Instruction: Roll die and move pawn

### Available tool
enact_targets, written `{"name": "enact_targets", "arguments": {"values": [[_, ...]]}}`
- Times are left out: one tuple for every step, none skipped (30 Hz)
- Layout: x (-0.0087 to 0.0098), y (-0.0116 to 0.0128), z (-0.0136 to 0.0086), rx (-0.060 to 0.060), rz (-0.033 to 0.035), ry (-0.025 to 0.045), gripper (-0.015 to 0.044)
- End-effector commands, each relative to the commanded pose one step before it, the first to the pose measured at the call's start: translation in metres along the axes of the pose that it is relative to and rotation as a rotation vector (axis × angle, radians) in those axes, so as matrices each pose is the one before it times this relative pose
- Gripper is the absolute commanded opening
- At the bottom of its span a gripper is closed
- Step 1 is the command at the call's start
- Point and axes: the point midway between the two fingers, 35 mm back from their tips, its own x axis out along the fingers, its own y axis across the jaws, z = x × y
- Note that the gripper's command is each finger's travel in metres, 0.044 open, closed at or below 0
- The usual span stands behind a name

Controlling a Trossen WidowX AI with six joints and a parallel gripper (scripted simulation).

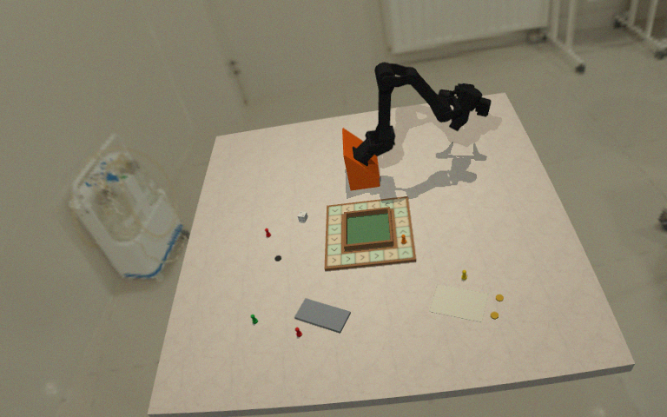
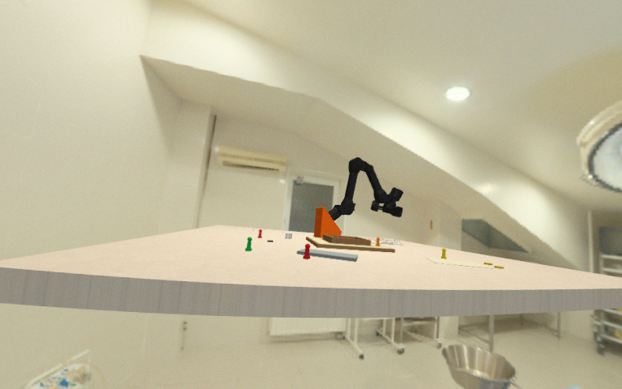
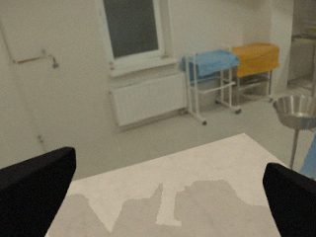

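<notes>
A small white die [image 1: 302,216] lies on the table left of the board. The board [image 1: 369,233] has a ring of arrow squares around a green dice tray [image 1: 368,228]. An orange pawn [image 1: 403,239] stands on a square on the board's right side. My gripper [image 1: 479,105] is open and empty, held high above the far right part of the table, well away from the board and die. In the wrist view the two black fingers stand wide apart [image 3: 158,224] over bare table top. The low side view shows the gripper [image 2: 394,208], the board [image 2: 351,243] and the pawn [image 2: 377,241].
An orange wedge [image 1: 359,162] stands at the arm's base behind the board. Loose on the table: red pawns [image 1: 267,232] [image 1: 298,332], a green pawn [image 1: 254,319], a yellow pawn [image 1: 464,274], a black disc [image 1: 278,257], a grey card [image 1: 322,314], a cream card [image 1: 458,303], two yellow discs [image 1: 497,306].
</notes>
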Motion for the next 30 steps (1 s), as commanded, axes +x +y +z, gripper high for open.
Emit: {"name": "enact_targets", "arguments": {"values": [[-0.00024,-0.00067,-0.00066,0.0008,-0.00227,0.00236,0.0374],[-0.00074,-0.002,-0.00199,0.0024,-0.00683,0.00707,0.0348],[-0.00125,-0.00334,-0.00332,0.004,-0.0114,0.01175,0.0321],[-0.0018,-0.0047,-0.00465,0.0056,-0.01601,0.0164,0.0295],[-0.00237,-0.00607,-0.00599,0.0073,-0.02066,0.021,0.0275],[-0.00297,-0.00747,-0.00732,0.0091,-0.02536,0.02552,0.0275],[-0.00334,-0.00827,-0.00805,0.0101,-0.02797,0.02785,0.0275],[-0.00341,-0.00838,-0.0081,0.0103,-0.02819,0.02775,0.0275],[-0.00347,-0.00846,-0.00811,0.0105,-0.02831,0.02756,0.0275],[-0.00352,-0.00855,-0.00813,0.0107,-0.02842,0.02737,0.0275],[-0.00369,-0.00869,-0.00809,0.0104,-0.02891,0.02722,0.0275],[-0.00381,-0.0088,-0.00807,0.0103,-0.02924,0.02702,0.0275],[-0.0039,-0.00889,-0.00805,0.0103,-0.02943,0.02678,0.0275],[-0.00397,-0.00897,-0.00805,0.0104,-0.02956,0.02656,0.0275],[-0.00403,-0.00905,-0.00806,0.0106,-0.02965,0.02636,0.0275],[-0.00408,-0.00912,-0.00808,0.0109,-0.02969,0.02617,0.0275],[-0.00412,-0.00919,-0.00811,0.0111,-0.02973,0.02597,0.0275],[-0.00417,-0.00925,-0.00814,0.0114,-0.02975,0.02578,0.0275],[-0.00421,-0.00932,-0.00817,0.0117,-0.02976,0.02558,0.0275],[-0.00425,-0.00938,-0.0082,0.0119,-0.02977,0.02538,0.0275],[-0.00429,-0.00945,-0.00823,0.0122,-0.02977,0.02519,0.0275],[-0.00433,-0.00952,-0.00826,0.0125,-0.02976,0.025,0.0275],[-0.00436,-0.00958,-0.00829,0.0128,-0.02973,0.02479,0.0275],[-0.0044,-0.00963,-0.00832,0.0131,-0.02969,0.02459,0.0275],[-0.00443,-0.00969,-0.00836,0.0134,-0.02964,0.02438,0.0275],[-0.00446,-0.00974,-0.00839,0.0137,-0.02957,0.02417,0.0275],[-0.00449,-0.00979,-0.00842,0.0141,-0.0295,0.02396,0.0275],[-0.00452,-0.00985,-0.00845,0.0144,-0.02943,0.02373,0.0275],[-0.00455,-0.00989,-0.00848,0.0147,-0.02935,0.02351,0.0275],[-0.00457,-0.00994,-0.00851,0.015,-0.02924,0.0233,0.0275]]}}
